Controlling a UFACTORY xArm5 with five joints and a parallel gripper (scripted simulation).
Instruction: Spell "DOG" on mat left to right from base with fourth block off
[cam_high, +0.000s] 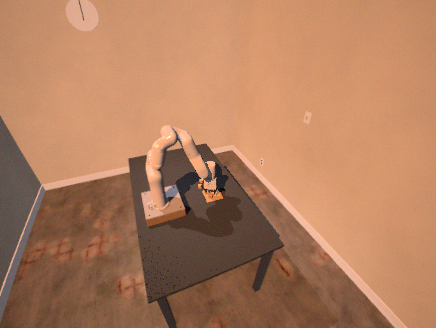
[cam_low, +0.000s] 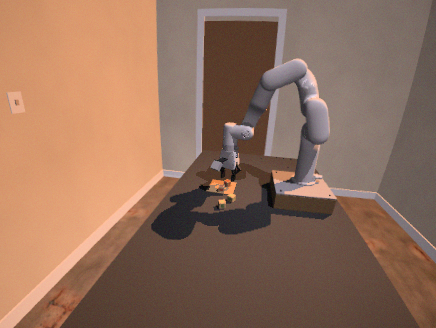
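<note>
The small orange mat (cam_low: pixel 226 188) lies on the dark table in front of the robot's base; it also shows in the top view (cam_high: pixel 214 196). Small letter blocks sit on it, one near its left part (cam_low: pixel 219 189) and one near its right part (cam_low: pixel 228 184). Two more blocks lie just off the mat's near edge, one (cam_low: pixel 231 198) close to it and one (cam_low: pixel 222 203) a little nearer the camera. The letters are too small to read. My gripper (cam_low: pixel 229 174) hangs open just above the mat's far side and holds nothing; it also shows in the top view (cam_high: pixel 209 188).
The arm's base box (cam_low: pixel 302 196) stands to the right of the mat. The arm throws a broad shadow (cam_low: pixel 200 220) over the table beside the blocks. The table's left edge runs near the wall.
</note>
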